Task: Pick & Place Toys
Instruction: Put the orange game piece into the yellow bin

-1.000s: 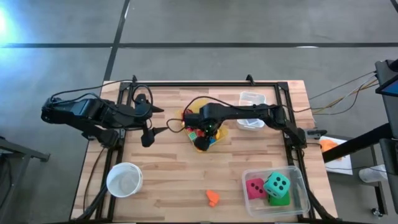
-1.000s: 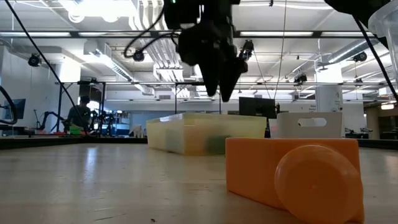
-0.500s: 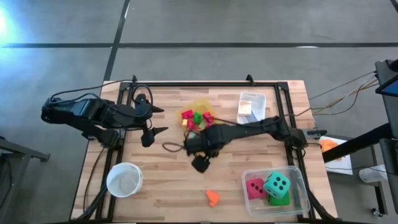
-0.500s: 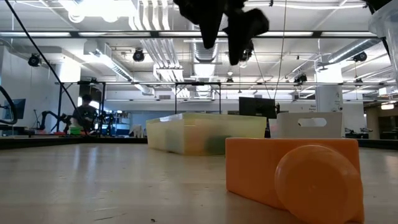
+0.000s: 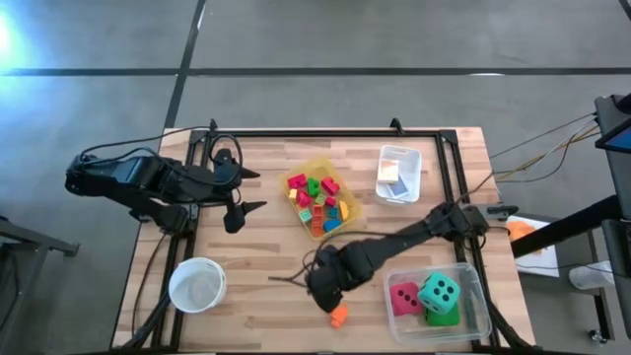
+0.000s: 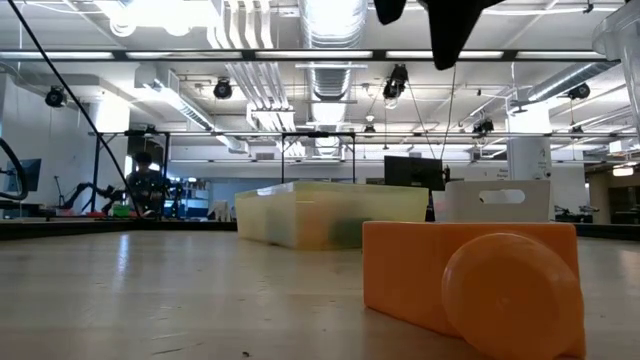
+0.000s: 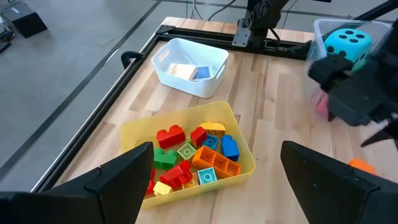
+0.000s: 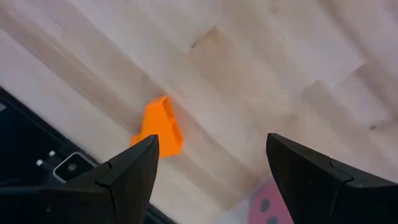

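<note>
A: Right gripper (image 5: 325, 287) sits low centre in the high view, arm stretched in from the right edge of the table (image 5: 266, 237). Its wrist view shows the fingers (image 8: 130, 168) spread wide, nothing between them.

B: And the loose toy?

A: Orange block (image 5: 337, 315) on bare wood, lower centre of the high view, just below the gripper. In the right wrist view it shows left of centre, between the fingers but beyond them, not touched. In the low view it fills the lower right foreground.

B: Other toys?

A: Yellow bin (image 5: 347, 210) at centre holds a heap of small blocks (image 5: 315, 197), red, green, blue, orange, yellow. Clear bin (image 5: 475, 286) at lower right holds three dice: a teal die (image 5: 438, 291), a pink die (image 5: 404, 298), a green die (image 5: 443, 317) mostly under the teal one. White bin (image 5: 398, 191) at upper right has a couple of small pieces; cannot tell what.

B: Left arm?

A: Parked at the left table edge. Left gripper (image 5: 242, 203) points toward centre, fingers (image 7: 124, 171) wide apart and empty. White bowl (image 5: 197, 284) at lower left.
</note>
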Motion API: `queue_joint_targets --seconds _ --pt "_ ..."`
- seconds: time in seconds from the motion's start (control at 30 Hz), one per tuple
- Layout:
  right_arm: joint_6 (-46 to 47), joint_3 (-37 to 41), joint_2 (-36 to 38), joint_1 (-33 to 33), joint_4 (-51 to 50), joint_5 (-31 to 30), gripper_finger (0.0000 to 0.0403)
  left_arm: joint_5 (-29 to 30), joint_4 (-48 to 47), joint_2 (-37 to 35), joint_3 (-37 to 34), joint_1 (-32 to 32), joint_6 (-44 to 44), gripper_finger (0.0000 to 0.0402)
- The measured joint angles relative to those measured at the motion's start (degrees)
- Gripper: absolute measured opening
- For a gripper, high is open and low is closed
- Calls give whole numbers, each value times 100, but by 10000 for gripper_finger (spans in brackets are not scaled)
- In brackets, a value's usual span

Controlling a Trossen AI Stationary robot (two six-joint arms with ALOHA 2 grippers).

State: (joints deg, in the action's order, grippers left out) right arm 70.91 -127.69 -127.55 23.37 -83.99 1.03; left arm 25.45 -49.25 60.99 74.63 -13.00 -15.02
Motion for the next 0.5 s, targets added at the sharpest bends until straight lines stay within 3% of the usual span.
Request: queue_joint_targets --seconds 0.27,0.5 --pt "229 462 0 395 1324 -17 290 -1 0 0 0 -1 1 351" --pt "-366 1014 0 540 1810 -76 290 0 0 0 0 -1 1 351"
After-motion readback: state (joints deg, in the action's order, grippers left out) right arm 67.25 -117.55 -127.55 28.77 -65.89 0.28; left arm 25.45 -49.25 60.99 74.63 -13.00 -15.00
